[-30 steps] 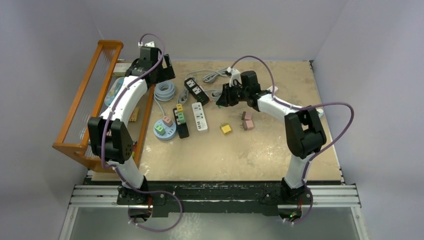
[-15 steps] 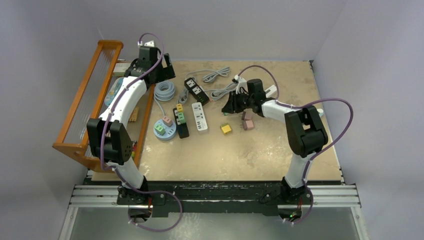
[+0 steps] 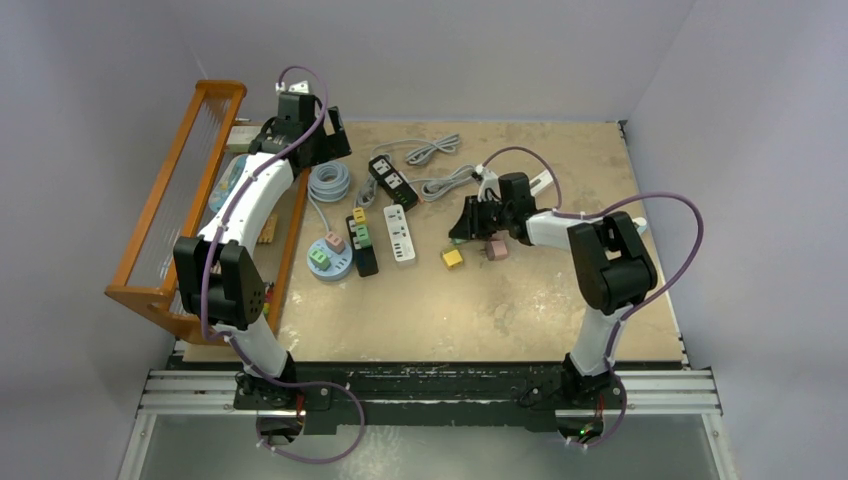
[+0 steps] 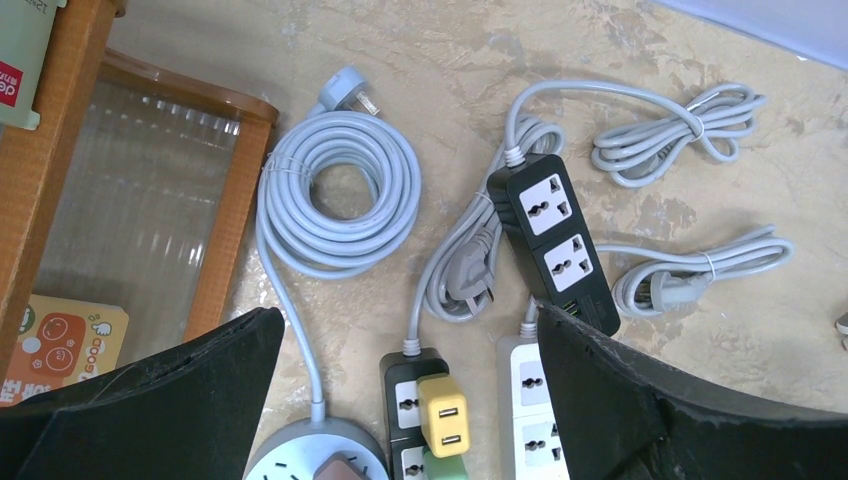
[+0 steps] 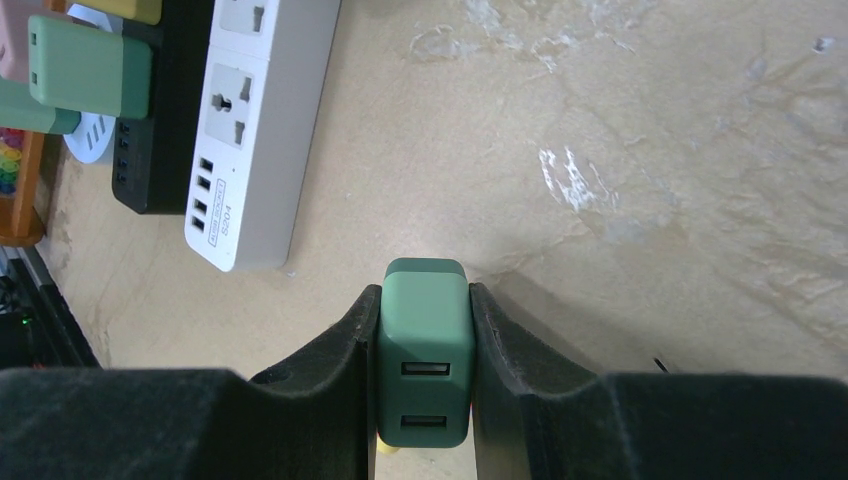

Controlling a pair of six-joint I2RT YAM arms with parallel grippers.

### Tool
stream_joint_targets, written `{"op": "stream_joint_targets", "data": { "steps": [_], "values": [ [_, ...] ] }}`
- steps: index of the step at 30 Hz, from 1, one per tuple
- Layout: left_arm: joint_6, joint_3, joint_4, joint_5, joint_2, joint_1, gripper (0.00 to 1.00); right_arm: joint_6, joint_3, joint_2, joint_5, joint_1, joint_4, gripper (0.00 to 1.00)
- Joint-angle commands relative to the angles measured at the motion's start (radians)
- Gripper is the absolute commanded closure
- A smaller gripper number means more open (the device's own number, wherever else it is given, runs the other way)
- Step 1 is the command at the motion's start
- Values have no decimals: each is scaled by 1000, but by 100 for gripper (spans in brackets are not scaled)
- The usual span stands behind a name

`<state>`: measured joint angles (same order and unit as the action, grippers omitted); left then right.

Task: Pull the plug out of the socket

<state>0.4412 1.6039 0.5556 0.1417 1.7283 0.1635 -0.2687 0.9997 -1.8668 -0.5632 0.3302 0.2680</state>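
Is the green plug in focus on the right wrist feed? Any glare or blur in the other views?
Right wrist: green plug sharp, USB slots clear; the fingers of the right pincer dark, featureless. Left wrist: evenly lit, coiled grey cord crisp, no glare. Top external: soft even light, but the plug is too small to make out.

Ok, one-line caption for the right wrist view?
The right claw shut on a green plug, with a white strip lying on the table at upper left.
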Motion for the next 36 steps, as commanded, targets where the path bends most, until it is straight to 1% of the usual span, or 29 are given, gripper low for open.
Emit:
{"op": "stream_joint_targets", "data": {
  "steps": [1, 6, 7, 13, 16, 20, 33, 36],
  "values": [
    [-13, -7, -47, -5, -46, -12, 1, -14, -21, 80, 6, -17, 61, 100],
    [-13, -9, -48, -7, -44, -13, 1, -2, -24, 83, 18, -21, 45, 100],
    [-12, -9, -48, -8, -42, -12, 1, 1, -50, 84, 20, -20, 43, 100],
    [-13, -9, -48, -7, -42, -12, 1, 2, -87, 94, 33, -22, 50, 100],
    [-13, -10, -49, -7, -42, -12, 1, 23, -84, 89, 73, -21, 47, 100],
    [-12, -10, -48, -8, -43, -12, 1, 10, -86, 90, 58, -15, 68, 100],
    [-12, -12, -49, -7, -43, -12, 0, -12, -41, 40, 70, 101, 70, 100],
    [-13, -13, -48, -5, -44, -12, 0, -15, 5, 24, 66, 126, 67, 100]
  ]
}}
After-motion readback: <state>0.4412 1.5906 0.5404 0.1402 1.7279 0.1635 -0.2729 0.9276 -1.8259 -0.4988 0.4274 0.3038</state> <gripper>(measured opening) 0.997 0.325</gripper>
